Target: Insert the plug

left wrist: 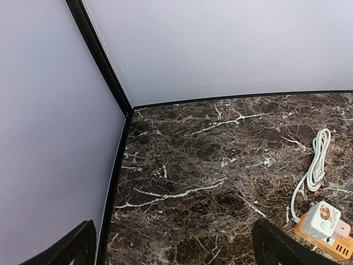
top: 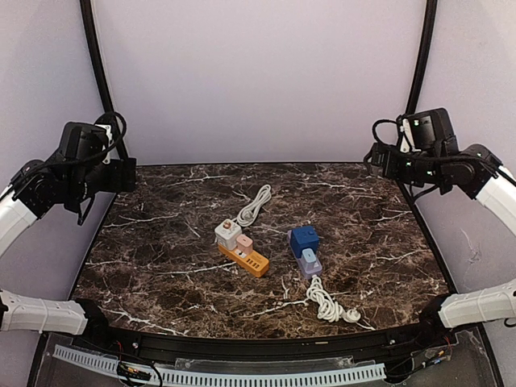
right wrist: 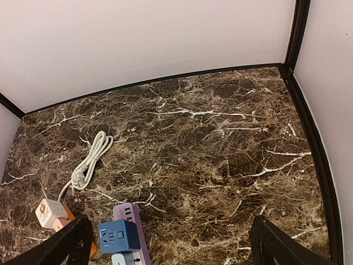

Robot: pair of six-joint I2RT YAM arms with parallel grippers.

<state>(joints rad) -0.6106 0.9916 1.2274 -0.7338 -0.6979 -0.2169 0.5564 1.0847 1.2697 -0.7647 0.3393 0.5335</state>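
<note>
Left end effector [left wrist: 174, 222] and right end effector [right wrist: 170, 218] gape released, raised high, tilted downward.

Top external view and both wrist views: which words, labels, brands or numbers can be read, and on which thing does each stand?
No text is readable in any view.
White cube adapter: a round reddish mark on its top, too blurred to read.
Blue cube adapter: only socket holes show, no lettering.
Orange power strip: too small to show any lettering.

orange strip [top: 251, 260], purple strip [top: 311, 264], blue cube [top: 305, 239]
</note>
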